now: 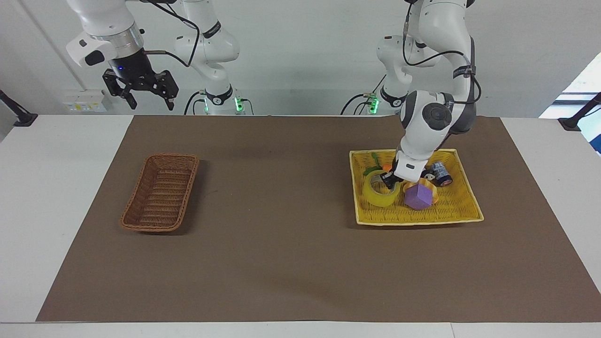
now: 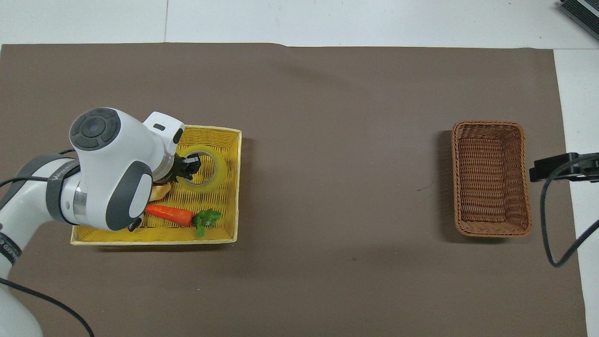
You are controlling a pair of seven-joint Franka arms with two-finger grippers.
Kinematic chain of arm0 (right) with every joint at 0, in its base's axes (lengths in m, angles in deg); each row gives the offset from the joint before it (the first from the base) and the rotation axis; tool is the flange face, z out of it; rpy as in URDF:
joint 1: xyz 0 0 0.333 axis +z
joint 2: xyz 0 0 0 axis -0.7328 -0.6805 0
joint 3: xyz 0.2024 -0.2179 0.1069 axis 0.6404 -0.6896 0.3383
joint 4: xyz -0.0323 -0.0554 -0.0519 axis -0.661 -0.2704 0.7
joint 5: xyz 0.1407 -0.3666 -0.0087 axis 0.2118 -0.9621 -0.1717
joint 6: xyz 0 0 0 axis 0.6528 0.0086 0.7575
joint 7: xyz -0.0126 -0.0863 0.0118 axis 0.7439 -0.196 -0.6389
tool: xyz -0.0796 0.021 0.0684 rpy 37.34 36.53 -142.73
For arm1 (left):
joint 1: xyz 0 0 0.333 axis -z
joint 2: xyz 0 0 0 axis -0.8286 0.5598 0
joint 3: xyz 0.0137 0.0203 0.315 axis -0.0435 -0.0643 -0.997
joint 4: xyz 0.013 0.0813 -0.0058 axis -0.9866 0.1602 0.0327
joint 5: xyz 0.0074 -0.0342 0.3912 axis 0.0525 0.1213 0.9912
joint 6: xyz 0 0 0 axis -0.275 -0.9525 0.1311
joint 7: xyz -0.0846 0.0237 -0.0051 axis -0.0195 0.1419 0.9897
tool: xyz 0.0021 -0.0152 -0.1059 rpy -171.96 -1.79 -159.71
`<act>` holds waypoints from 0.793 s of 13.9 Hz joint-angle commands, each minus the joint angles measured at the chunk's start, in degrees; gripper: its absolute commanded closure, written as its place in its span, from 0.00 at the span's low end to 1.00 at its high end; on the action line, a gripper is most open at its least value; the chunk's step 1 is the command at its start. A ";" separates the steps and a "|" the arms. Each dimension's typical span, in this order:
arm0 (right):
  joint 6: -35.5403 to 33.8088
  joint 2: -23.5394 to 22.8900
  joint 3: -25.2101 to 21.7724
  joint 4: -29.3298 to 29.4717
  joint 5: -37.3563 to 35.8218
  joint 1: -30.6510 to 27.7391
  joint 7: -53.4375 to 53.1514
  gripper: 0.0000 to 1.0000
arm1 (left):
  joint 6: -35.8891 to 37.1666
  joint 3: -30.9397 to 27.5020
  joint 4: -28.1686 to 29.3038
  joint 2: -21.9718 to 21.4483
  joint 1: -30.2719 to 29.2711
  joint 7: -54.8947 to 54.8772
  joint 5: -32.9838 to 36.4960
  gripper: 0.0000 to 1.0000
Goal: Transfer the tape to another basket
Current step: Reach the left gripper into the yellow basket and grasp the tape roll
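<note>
On a brown mat [image 1: 281, 263], the left gripper [image 1: 391, 179] pinches the glossy tape [image 1: 381, 192] ring over the yellow woven tray [image 1: 450, 209]; the right gripper [image 1: 149, 99] waits wide open, the wicker basket [image 1: 160, 192] well apart.
</note>
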 commanded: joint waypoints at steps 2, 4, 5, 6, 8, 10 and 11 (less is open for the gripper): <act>-1.02 2.98 0.16 -3.89 9.45 -0.68 -0.33 0.00 | 8.92 -0.25 -7.70 -0.96 -1.22 -1.25 -1.17 1.00; 0.12 4.74 0.59 -6.71 11.33 -0.07 -0.24 0.00 | 15.25 -0.17 -12.19 -1.22 -2.97 -4.13 -1.26 1.00; 0.21 4.75 0.77 -6.90 12.81 0.54 -0.24 0.00 | 17.98 -0.17 -13.78 -1.92 -3.50 -5.98 -2.13 1.00; 0.38 4.75 0.77 -7.33 13.87 2.90 -0.76 0.00 | 19.40 -0.17 -14.58 -2.63 -4.12 -7.65 -4.75 1.00; 1.35 4.75 0.77 -8.91 13.97 7.29 -1.12 0.00 | 20.02 0.10 -14.67 -3.25 -3.86 -8.54 -7.14 1.00; 2.66 4.75 0.86 -10.32 13.97 10.99 -3.39 0.00 | 22.12 0.62 -14.76 -3.16 -3.42 -9.77 -10.03 1.00; 3.71 4.75 0.86 -10.85 14.14 12.40 -4.88 0.00 | 23.27 0.63 -14.85 -3.25 -3.42 -11.60 -12.22 1.00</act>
